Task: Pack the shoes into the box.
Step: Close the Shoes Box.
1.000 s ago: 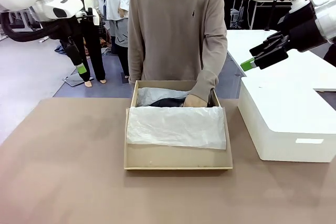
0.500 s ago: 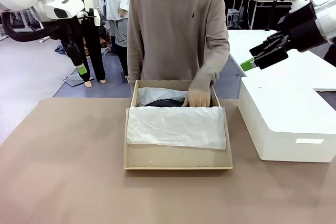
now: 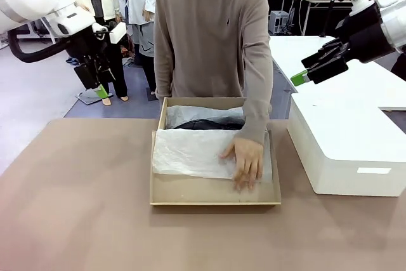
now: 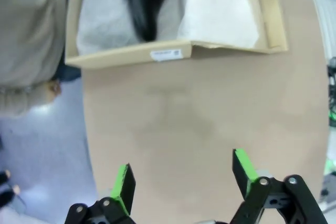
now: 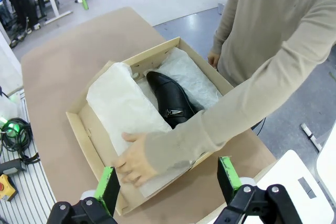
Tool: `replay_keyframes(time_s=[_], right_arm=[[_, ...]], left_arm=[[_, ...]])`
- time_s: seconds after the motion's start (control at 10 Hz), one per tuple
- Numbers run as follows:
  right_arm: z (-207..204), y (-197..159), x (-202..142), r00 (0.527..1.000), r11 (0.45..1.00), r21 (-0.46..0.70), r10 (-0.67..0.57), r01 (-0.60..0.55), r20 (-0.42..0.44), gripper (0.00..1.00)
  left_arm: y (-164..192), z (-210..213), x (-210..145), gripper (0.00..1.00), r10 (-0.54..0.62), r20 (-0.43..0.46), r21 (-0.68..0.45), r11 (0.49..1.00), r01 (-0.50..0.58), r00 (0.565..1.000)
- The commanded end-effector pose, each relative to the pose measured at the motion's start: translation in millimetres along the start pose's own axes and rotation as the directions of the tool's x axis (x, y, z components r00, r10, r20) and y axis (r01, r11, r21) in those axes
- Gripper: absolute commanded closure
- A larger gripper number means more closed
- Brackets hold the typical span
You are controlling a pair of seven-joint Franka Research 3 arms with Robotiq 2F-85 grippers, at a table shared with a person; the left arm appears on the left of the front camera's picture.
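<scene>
Shoes [image 5: 170, 100] lay in the far half of the box [image 3: 216, 195]; we made out one clearly and could not confirm a second. At left, the left gripper [image 3: 101, 90] hung off the table [image 3: 76, 207], fingers spread, empty. Centre, the person's hand [image 3: 246, 163] pressed the tissue paper [image 3: 190, 150] flat. At right, the right gripper [image 3: 301, 79] hovered over the white box [image 3: 346, 150], fingers apart, empty. We judged the wrapping step in hand; next, tissue over the shoe, hand clear, box closed.
</scene>
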State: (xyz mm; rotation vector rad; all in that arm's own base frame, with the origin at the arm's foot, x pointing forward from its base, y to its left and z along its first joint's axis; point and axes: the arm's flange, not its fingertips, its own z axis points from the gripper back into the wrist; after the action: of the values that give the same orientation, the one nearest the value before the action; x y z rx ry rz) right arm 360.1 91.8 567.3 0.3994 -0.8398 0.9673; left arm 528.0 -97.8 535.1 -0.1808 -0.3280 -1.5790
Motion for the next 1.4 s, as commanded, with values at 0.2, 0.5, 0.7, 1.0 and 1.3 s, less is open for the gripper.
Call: replay_keyframes(time_s=[0.2, 0.5, 0.7, 1.0, 1.3], right_arm=[[-2.0, -3.8, 0.0, 1.000, 1.000, 0.015, 0.016, -0.016, 0.023, 0.00], [-2.0, -3.8, 0.0, 1.000, 1.000, 0.015, 0.016, -0.016, 0.023, 0.00], [-2.0, -3.8, 0.0, 1.000, 1.000, 0.015, 0.016, -0.016, 0.023, 0.00], [-2.0, -3.8, 0.0, 1.000, 1.000, 0.015, 0.016, -0.016, 0.023, 0.00], [-2.0, -3.8, 0.0, 1.000, 1.000, 0.015, 0.016, -0.016, 0.023, 0.00]], left_arm=[[10.4, -7.4, -15.2, 0.76, -0.106, 0.102, -0.089, 0.989, 0.115, 0.989], [15.7, -14.9, -13.9, 1.00, -0.061, 0.124, -0.121, 0.990, 0.077, 0.990], [17.8, -17.4, -12.0, 1.00, -0.016, 0.135, -0.135, 0.990, 0.034, 0.991], [18.8, -18.2, -11.2, 1.00, 0.059, 0.151, -0.156, 0.987, -0.036, 0.987], [21.2, -16.9, -9.9, 1.00, 0.126, 0.082, -0.124, 0.986, -0.115, 0.989]])
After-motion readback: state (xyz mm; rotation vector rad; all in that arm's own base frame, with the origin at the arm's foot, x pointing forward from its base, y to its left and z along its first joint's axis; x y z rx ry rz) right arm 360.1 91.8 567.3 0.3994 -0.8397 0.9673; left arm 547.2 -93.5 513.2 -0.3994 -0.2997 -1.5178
